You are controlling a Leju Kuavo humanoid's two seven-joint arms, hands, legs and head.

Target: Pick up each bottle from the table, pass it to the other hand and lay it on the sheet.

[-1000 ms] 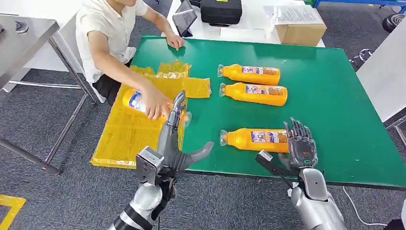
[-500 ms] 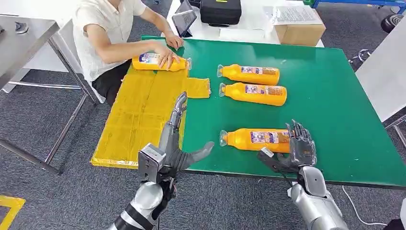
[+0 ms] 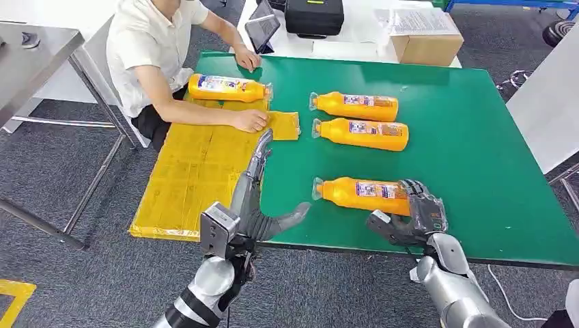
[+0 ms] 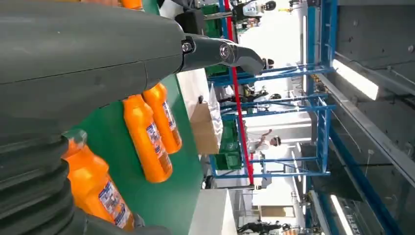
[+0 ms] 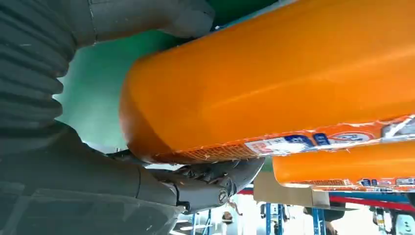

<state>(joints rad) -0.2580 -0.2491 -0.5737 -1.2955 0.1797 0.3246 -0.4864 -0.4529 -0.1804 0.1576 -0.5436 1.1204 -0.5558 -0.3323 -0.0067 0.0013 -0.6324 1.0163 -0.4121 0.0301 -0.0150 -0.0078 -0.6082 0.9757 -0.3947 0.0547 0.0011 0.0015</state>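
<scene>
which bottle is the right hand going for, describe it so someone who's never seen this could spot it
On the green table lie three orange bottles in a loose column, caps pointing toward the yellow sheet. It is the bottle nearest the robot, close to the table's front edge. Unlike the two farther bottles, which lie close together, it lies apart from them with the right hand wrapped around its base.

The right hand [image 3: 418,217] now closes around the base of the nearest bottle [image 3: 362,194]; one second ago its fingers stood spread beside that base. The person's hand [image 3: 250,120] no longer holds the fourth bottle [image 3: 227,87]: this bottle now lies at the far end of the yellow sheet [image 3: 198,171], and the person's hand rests on the sheet nearby.
</scene>
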